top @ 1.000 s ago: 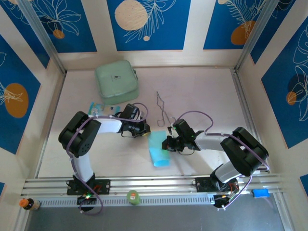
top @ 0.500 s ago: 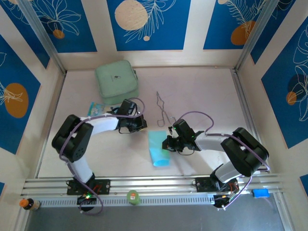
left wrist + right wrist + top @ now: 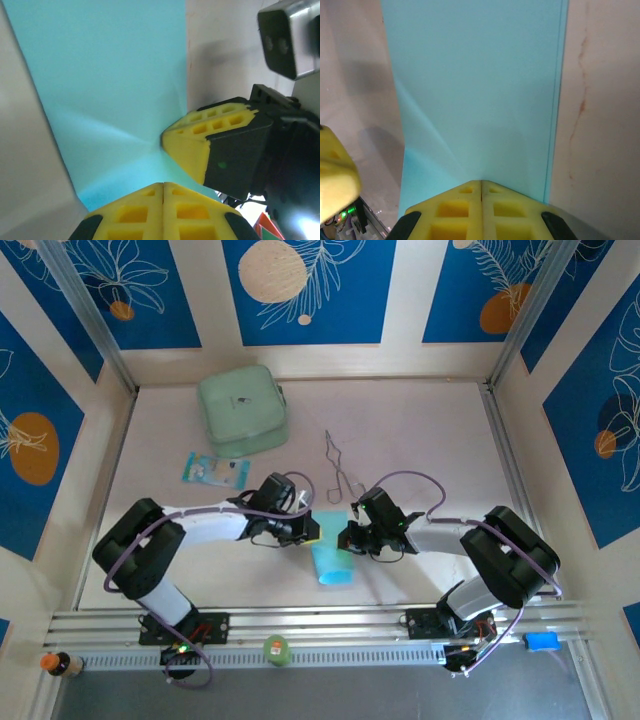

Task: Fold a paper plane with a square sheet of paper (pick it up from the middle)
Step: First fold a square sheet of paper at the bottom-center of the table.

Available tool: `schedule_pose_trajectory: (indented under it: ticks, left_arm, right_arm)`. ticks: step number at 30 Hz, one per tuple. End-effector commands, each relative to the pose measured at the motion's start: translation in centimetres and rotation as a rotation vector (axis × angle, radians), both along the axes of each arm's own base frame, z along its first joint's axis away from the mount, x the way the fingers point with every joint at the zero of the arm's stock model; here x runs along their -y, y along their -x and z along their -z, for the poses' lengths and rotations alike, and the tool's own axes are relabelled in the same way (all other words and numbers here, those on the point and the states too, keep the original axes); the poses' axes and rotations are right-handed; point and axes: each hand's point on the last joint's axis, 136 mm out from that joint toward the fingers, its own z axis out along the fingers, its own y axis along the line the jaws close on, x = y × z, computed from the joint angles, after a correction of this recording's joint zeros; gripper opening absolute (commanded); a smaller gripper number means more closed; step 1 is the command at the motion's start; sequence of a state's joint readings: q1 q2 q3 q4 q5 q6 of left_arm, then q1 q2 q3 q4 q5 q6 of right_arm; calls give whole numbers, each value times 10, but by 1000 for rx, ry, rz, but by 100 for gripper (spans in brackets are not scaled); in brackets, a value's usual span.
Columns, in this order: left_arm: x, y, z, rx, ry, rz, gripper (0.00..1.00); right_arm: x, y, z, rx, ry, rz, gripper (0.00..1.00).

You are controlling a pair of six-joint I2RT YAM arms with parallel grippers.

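Finds the sheet of paper (image 3: 333, 565) flat on the table (image 3: 430, 440), folded to a strip, long axis running from the near edge toward the far wall. Meets both grippers near its middle: left gripper (image 3: 311, 530) from the left, right gripper (image 3: 346, 537) from the right. Shows both jaws together, the right one's tips seemingly pressing down on the paper, not clamped round it. Favours neither arm: equally near.

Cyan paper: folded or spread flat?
Folded over: the square sheet of paper is a narrow strip from above, and the right wrist view shows two layered edges along its right side.
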State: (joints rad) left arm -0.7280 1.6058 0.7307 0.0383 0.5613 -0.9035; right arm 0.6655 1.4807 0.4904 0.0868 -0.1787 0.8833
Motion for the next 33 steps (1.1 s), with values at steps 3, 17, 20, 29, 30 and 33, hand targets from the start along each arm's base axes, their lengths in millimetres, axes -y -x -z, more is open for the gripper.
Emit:
schedule_pose_trajectory:
  ticks: [3,17,20,29,30,33]
  left_arm:
    - [8,9,11,-53,47,5,2]
    - [-18,37,55,-104,-78,42,2]
    - [-34,47,72,-110,-144,56,1]
    - [-34,32,41,-20,-163,33,1]
    - [-31,30,33,-10,-148,30,2]
    - [-19,25,12,9,-98,24,2]
  right_arm:
    - [31,19,33,-76,158,38,0]
    - [35,22,36,-79,172,37,0]
    - [35,22,36,-80,172,35,0]
    - [36,22,36,-77,175,35,0]
    - [36,23,36,-77,175,35,0]
    - [37,23,36,-75,176,38,0]
